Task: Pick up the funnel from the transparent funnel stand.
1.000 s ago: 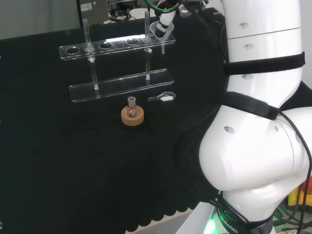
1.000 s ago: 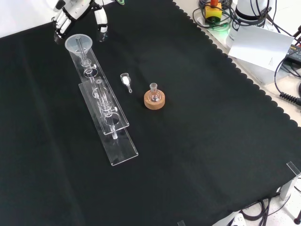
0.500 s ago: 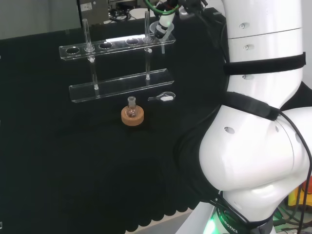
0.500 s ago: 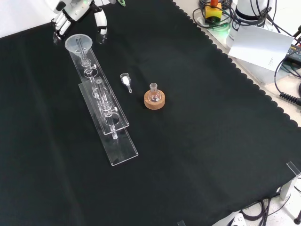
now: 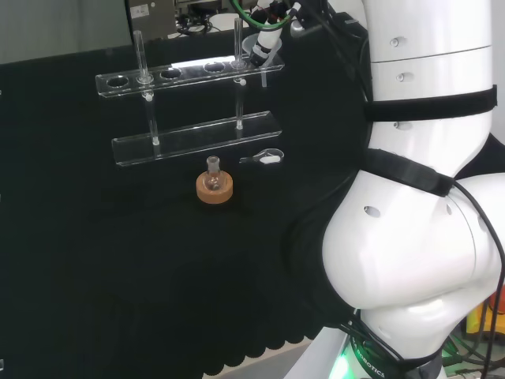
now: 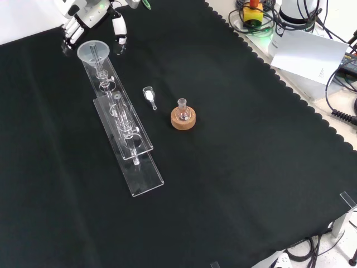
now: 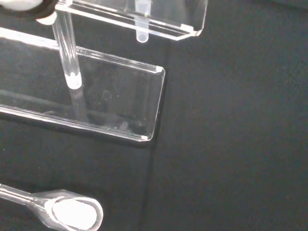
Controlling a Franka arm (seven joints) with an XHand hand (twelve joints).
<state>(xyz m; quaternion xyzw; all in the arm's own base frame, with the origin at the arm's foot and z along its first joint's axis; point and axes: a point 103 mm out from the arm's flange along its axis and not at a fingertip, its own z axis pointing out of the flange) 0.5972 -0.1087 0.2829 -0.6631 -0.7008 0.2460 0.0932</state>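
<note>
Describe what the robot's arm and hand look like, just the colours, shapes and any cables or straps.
The arm is glossy white, built of big rounded links with small round dimples. Black straps wrap around it, and black cables run alongside; a green cable shows near the wrist. The hand is white with black segments along its fingers.

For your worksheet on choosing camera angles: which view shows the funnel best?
The front view: the funnel shows its whole round mouth in the stand. In the head view it sits partly behind the hand; the wrist view catches its stem tip.
</note>
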